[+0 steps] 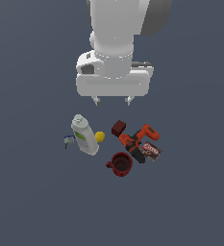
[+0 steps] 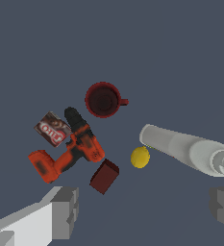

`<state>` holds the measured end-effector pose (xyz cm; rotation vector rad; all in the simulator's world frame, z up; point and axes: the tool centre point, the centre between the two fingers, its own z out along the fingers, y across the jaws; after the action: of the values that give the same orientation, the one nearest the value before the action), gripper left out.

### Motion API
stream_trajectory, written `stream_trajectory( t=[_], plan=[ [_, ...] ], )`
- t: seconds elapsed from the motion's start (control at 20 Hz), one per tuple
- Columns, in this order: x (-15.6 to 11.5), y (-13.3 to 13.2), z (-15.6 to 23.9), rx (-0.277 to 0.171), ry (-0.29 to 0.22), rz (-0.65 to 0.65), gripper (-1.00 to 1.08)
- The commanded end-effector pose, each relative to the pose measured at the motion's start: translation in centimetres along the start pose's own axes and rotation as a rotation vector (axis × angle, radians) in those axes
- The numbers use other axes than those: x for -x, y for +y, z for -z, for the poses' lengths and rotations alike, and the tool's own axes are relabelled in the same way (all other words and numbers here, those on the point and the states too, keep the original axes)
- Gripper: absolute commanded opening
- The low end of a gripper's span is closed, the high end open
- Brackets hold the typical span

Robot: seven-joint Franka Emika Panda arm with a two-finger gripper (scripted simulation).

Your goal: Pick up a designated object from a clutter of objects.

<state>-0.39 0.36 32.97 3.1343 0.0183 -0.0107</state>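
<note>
- Red oval label with white lettering on the small box (image 2: 53, 129), seen in the wrist view; letters too blurred to read.
- Same oval label on the small box (image 1: 152, 151) in the exterior view; illegible.
- Green label on the white bottle (image 1: 85, 136); no readable print.

Only the counter (image 1: 31, 206) is left to be listed, really. It's rendered as one flat, matte, dark slate-blue surface, and both views are filled by it right out to every edge. The same even colour is seen in the exterior view and the wrist view alike.
</note>
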Motion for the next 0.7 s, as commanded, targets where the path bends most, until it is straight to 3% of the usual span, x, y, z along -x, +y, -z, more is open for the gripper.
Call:
stream_trajectory(
  t=[0.0,0.45,0.65],
  plan=[
    [0.0,0.0,0.0,0.0,0.0,0.0,1.0],
    [-0.1,2.7,-0.9,-0.009,-0.006,-0.033,1.0],
    [-0.1,2.6,-0.9,-0.009,-0.006,-0.03,1.0]
  ],
)
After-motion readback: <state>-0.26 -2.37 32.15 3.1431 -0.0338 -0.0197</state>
